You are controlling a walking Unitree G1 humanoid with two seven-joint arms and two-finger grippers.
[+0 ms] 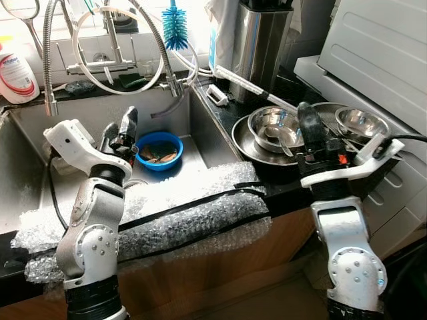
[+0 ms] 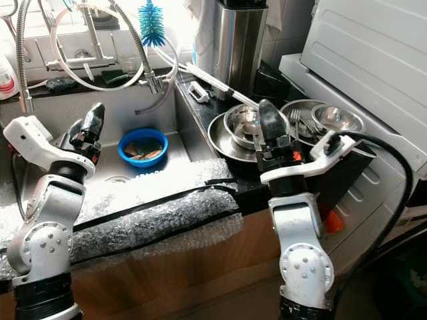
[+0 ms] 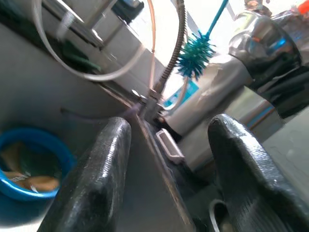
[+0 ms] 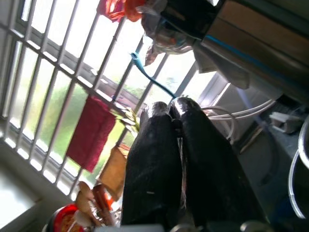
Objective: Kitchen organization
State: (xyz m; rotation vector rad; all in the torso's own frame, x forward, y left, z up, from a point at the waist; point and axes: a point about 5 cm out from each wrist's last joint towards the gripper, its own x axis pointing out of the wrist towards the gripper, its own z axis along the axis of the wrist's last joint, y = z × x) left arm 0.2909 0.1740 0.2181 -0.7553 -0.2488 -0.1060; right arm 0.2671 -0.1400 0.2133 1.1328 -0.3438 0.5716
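Observation:
A blue bowl (image 1: 159, 150) holding brownish scraps sits on the floor of the steel sink (image 1: 40, 127). My left gripper (image 1: 121, 130) hovers just left of it, pointing roughly level. In the left wrist view its fingers (image 3: 96, 179) stand apart and open, with nothing between them. On the dark counter to the right lies a stack of steel plates and bowls (image 1: 270, 133) with a spoon in it, and another steel bowl (image 1: 361, 123) beside it. My right gripper (image 1: 311, 125) rises in front of that stack, its fingers (image 4: 154, 159) pressed together and shut on a long, thin stick.
Bubble wrap (image 1: 187, 207) taped with black strips covers the sink's front edge. A faucet with coiled hoses (image 1: 113, 47), a blue bottle brush (image 1: 175, 30) and a detergent bottle (image 1: 15, 73) stand behind the sink. A tall steel canister (image 1: 257, 47) and a white appliance (image 1: 380, 47) stand at the back right.

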